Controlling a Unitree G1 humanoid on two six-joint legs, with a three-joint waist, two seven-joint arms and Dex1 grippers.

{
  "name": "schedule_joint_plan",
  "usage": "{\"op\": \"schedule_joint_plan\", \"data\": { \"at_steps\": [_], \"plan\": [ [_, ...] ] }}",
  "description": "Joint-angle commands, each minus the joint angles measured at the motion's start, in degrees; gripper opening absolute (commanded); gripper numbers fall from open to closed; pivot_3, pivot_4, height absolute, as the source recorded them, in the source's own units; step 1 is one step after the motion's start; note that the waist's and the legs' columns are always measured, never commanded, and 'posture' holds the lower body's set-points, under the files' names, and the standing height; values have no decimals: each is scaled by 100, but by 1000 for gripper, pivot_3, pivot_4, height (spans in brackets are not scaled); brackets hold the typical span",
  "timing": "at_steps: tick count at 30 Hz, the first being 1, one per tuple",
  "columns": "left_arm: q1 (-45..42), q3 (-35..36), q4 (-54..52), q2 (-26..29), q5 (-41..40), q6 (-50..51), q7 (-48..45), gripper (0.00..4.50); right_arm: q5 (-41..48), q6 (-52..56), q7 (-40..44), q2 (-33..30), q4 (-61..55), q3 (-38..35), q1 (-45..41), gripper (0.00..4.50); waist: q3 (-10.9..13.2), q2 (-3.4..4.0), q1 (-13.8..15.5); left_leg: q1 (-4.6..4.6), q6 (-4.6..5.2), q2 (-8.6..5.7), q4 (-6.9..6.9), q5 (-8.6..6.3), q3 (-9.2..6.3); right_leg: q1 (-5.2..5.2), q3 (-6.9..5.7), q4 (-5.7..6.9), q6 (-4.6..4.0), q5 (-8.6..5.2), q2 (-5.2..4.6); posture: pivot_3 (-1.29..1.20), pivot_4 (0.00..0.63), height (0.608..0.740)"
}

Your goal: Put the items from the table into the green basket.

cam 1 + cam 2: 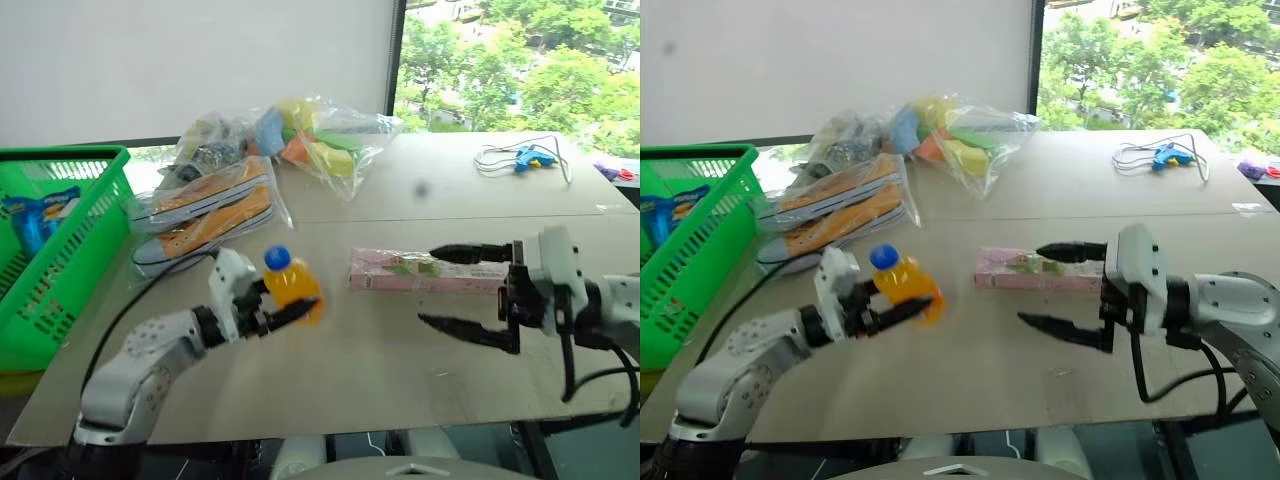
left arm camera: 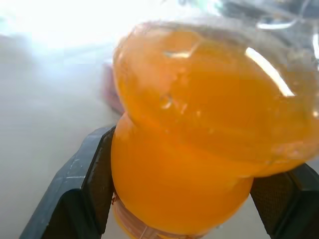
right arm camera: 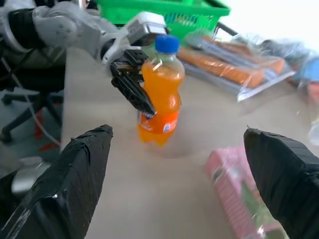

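Left end effector clamped on orange drink bottle, lifted off desk. Green basket far to its left. I carry bottle over rim, keep it upright, release inside. Right end effector wide, empty, beside pink box.

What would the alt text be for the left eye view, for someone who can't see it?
The robot's left gripper holds a small orange bottle over a tan table; its right gripper hangs open beside a pink box. A green basket sits at the left, bagged shoes behind.
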Motion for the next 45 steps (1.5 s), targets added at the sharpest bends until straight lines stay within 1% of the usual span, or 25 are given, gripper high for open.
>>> {"op": "schedule_joint_plan", "data": {
  "at_steps": [1,2,3,5,7,9,10,12,13,15,18,22,23,25,27,31,33,35,38,39,42,43,45],
  "plan": [
    [-1293,1264,89,-50,-776,413,1449,3016,-28,471,-326,581,1052,674,-1842,4500,14,-1,27,-5,0,-2,6,1,-5,-4,3,3,-6,10,10,147,0,740],
    [-1619,1439,147,39,-829,535,1717,3016,-185,513,-210,696,1399,873,-2339,4500,13,-4,71,-12,-1,-4,6,2,-12,-11,4,1,5,27,42,169,0,740],
    [-1882,1576,193,110,-858,629,1936,3016,-300,556,-130,776,1688,1024,-2721,4500,8,-11,104,-11,-3,-4,6,3,-27,-11,6,0,-8,40,61,169,0,740],
    [-2372,1841,350,279,-886,787,2330,3016,-535,579,11,918,2226,1277,-3376,4500,1,-18,171,-18,-3,-7,-2,2,-46,-11,6,-6,-16,43,69,205,0,740],
    [-2999,2114,908,736,-658,986,2789,3016,-626,710,118,1147,2710,1440,-4121,4500,0,-20,281,-31,-2,-11,-11,-1,-43,-29,7,-5,-13,39,63,239,0,740],
    [-3388,2183,1635,1338,-295,1229,3034,3016,-599,743,243,1402,2950,1480,-4582,4500,0,-22,347,-91,-5,-13,-13,0,-52,-86,5,-5,-14,39,60,239,0,740],
    [-3499,2180,2094,1697,-36,1155,3000,3016,-588,806,229,1571,3032,1510,-4779,4500,0,-21,369,-117,-14,-13,-14,6,-52,-112,3,-1,-15,40,63,239,0,740],
    [-3614,2140,2879,2245,337,865,2720,3016,-599,853,282,1828,3066,1606,-5000,4500,-1,-22,401,-116,-30,-16,-36,14,-43,-122,-2,-4,-15,40,61,239,0,740],
    [-3611,2012,3273,2507,618,607,2570,3016,-616,841,343,1939,3037,1664,-5049,4500,-2,-24,423,-117,-33,-15,-44,13,-40,-125,-5,-4,-15,40,59,239,0,740],
    [-3723,1817,4058,2843,1011,252,2367,3016,-758,807,297,2155,3046,1792,-5100,4500,-13,-41,486,-120,-42,-18,-48,7,-41,-129,-18,-8,-15,40,50,280,0,740],
    [-4011,1428,5377,3144,1596,-374,2046,3016,-1225,575,72,2482,3222,2066,-5139,4500,-22,-56,616,-126,-34,-24,-44,-2,-32,-131,-28,-16,-15,40,35,283,0,740],
    [-4535,891,7098,3225,2287,-1330,1755,3016,-1510,507,-185,2830,3227,2109,-5134,4500,-37,-81,785,-127,-34,-26,-34,-3,-26,-134,-33,-5,-15,41,28,268,0,740],
    [-4634,851,7489,3234,2390,-1551,1702,3816,-1523,539,-252,2896,3191,2059,-5125,4500,-47,-97,814,-127,-39,-25,-34,1,-28,-134,-38,-4,-15,41,27,259,0,740],
    [-4775,809,7960,3232,2485,-1859,1455,4470,-1541,628,-397,2986,3143,1958,-5111,4500,-62,-119,848,-128,-44,-21,-33,3,-30,-136,-46,2,-17,41,22,254,0,740],
    [-4888,768,8208,3241,2618,-2084,1493,4470,-1574,727,-504,2988,3097,1914,-5092,4500,-77,-142,875,-133,-45,-16,-35,3,-35,-142,-52,2,-22,44,-3,246,0,740],
    [-5019,930,8163,3142,2526,-2255,1300,4470,-1589,991,-755,2953,2908,1849,-4996,4500,-106,-181,879,-168,-50,-21,-35,5,-56,-169,-107,1,-28,49,-42,236,0,740],
    [-4993,990,7927,3068,2455,-2303,1211,4470,-1571,1109,-852,2946,2803,1822,-4930,4500,-112,-188,867,-191,-55,-24,-34,7,-63,-190,-123,0,-33,52,-61,233,0,740],
    [-5035,1115,7715,2975,2321,-2142,1218,4470,-1569,1208,-946,2945,2713,1798,-4859,4500,-112,-188,857,-202,-72,-24,-35,18,-64,-201,-137,2,-37,54,-67,230,0,740],
    [-4971,1263,7059,2726,2025,-1931,1010,4470,-1502,1348,-1036,2916,2538,1696,-4730,4500,-112,-188,837,-205,-72,-23,-36,18,-72,-203,-145,3,-39,54,-69,225,0,740],
    [-4918,1323,6666,2586,1788,-1700,856,4470,-1492,1371,-1039,2862,2460,1668,-4667,4500,-113,-189,828,-205,-70,-23,-36,17,-72,-203,-145,3,-40,54,-69,225,0,740],
    [-4299,1168,4604,2113,928,-687,139,4470,-1501,1374,-970,2507,2093,1557,-4310,4500,-115,-189,802,-206,-61,-28,-33,13,-76,-199,-149,5,-40,56,-78,202,0,740],
    [-4147,1072,3998,1931,668,-344,101,4470,-1522,1376,-945,2333,1945,1519,-4139,4500,-115,-188,787,-206,-61,-30,-33,13,-74,-197,-148,1,-40,56,-81,188,0,740],
    [-3999,990,3186,1633,133,367,110,4470,-1501,1375,-915,2063,1671,1427,-3843,4500,-117,-185,741,-204,-60,-41,-32,13,-75,-193,-152,1,-39,57,-97,153,0,740]
  ]
}}
